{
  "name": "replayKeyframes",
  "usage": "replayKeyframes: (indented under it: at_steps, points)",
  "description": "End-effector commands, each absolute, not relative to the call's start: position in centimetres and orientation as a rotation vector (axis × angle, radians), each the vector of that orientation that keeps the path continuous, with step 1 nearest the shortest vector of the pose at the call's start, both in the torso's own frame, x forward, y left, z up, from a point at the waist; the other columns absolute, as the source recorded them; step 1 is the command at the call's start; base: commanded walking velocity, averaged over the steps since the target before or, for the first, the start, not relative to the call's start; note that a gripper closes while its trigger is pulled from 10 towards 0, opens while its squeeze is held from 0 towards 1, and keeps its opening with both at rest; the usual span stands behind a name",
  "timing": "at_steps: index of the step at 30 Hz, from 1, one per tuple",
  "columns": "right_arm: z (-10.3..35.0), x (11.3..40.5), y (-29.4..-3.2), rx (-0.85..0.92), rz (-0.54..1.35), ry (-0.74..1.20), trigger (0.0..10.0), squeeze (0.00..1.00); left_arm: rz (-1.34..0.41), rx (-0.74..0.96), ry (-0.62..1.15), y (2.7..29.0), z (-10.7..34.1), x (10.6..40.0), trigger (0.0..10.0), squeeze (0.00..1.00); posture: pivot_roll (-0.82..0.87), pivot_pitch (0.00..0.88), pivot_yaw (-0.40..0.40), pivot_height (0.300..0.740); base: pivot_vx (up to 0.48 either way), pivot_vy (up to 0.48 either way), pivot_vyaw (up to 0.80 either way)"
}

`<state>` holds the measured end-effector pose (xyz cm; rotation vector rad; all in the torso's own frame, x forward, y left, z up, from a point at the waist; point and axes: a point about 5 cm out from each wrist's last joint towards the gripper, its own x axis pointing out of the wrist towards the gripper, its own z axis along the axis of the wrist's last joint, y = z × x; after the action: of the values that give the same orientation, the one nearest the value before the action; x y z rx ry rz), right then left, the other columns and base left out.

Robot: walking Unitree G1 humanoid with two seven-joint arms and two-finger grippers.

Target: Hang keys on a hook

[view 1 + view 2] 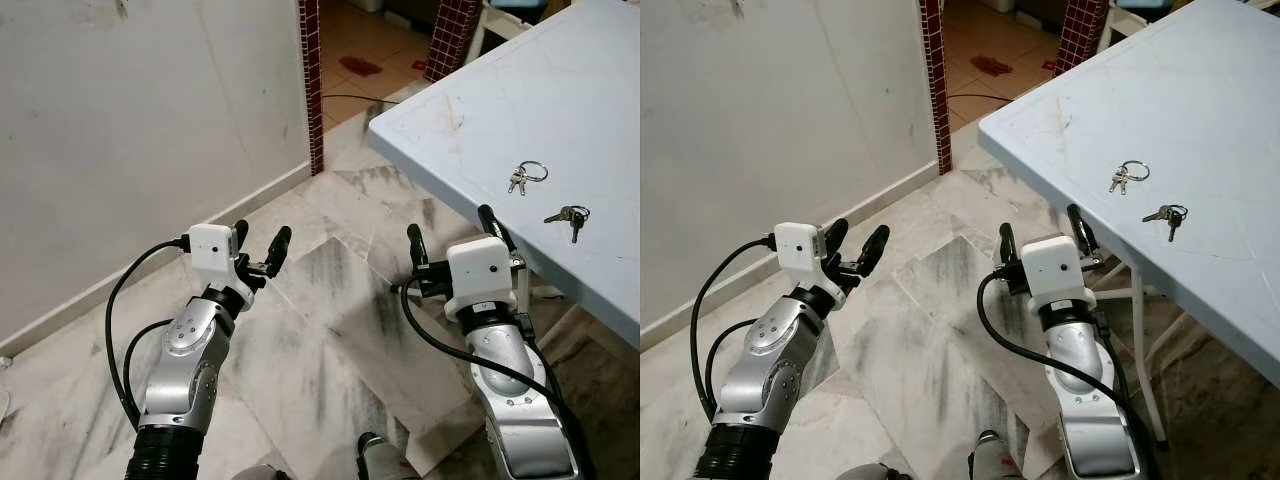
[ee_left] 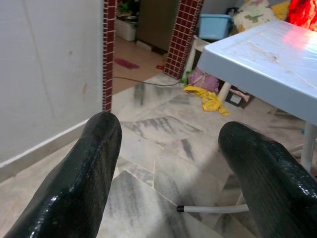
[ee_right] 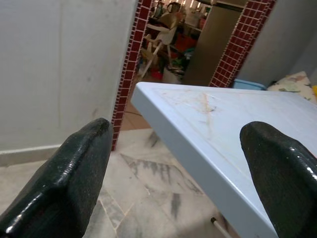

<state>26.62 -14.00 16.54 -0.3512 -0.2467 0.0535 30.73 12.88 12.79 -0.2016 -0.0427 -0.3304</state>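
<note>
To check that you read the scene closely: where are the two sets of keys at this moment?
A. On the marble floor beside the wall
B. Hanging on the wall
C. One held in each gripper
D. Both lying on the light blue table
D: both key sets, one and the other, lie on the light blue table, while the left gripper and right gripper are open and hold nothing.

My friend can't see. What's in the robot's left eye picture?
Two sets of keys, one with a silver ring and one nearer the table's edge, lie on a pale blue table. Below, the left gripper and right gripper are held open over a marble floor.
</note>
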Motion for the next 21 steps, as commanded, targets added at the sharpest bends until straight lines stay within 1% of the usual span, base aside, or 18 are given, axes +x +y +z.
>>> replayKeyframes:
  at_steps: [1, 7, 10, 13, 17, 18, 21]
  points:
    - [16.6, 26.5, -14.2, -0.347, 0.055, -0.252, 10.0, 0.00, -0.321, -0.184, -0.034, 12.9, 12.6, 30.8, 10.0, 0.00, -0.14, 0.162, 0.091, 0.740, 0.000, 0.000, -0.80]
    - [16.6, 26.5, -14.8, -0.335, 0.035, -0.241, 10.0, 0.00, -0.283, -0.172, -0.054, 12.8, 12.8, 30.9, 10.0, 0.00, -0.15, 0.157, 0.089, 0.740, 0.000, 0.000, -0.80]
    - [16.5, 26.4, -14.7, -0.330, 0.038, -0.235, 10.0, 0.00, -0.264, -0.164, -0.050, 13.1, 12.5, 30.8, 10.0, 0.00, -0.15, 0.149, 0.084, 0.740, 0.000, 0.000, -0.80]
    - [16.8, 26.3, -14.9, -0.304, 0.008, -0.228, 10.0, 0.00, -0.280, -0.137, -0.041, 13.2, 12.1, 30.3, 10.0, 0.00, -0.16, 0.146, 0.090, 0.740, 0.000, 0.000, -0.80]
    - [17.0, 26.5, -14.8, -0.306, 0.004, -0.237, 10.0, 0.00, -0.268, -0.118, -0.042, 14.1, 12.2, 30.3, 10.0, 0.00, -0.15, 0.147, 0.090, 0.740, 0.000, 0.000, -0.80]
    - [17.1, 26.6, -14.6, -0.303, 0.005, -0.239, 10.0, 0.00, -0.260, -0.114, -0.047, 14.4, 12.4, 30.4, 10.0, 0.00, -0.14, 0.148, 0.074, 0.740, 0.000, 0.000, -0.80]
    - [17.3, 26.8, -14.1, -0.291, 0.020, -0.243, 10.0, 0.00, -0.243, -0.104, -0.055, 15.0, 12.5, 30.5, 10.0, 0.00, -0.13, 0.161, 0.057, 0.740, 0.000, 0.000, -0.80]
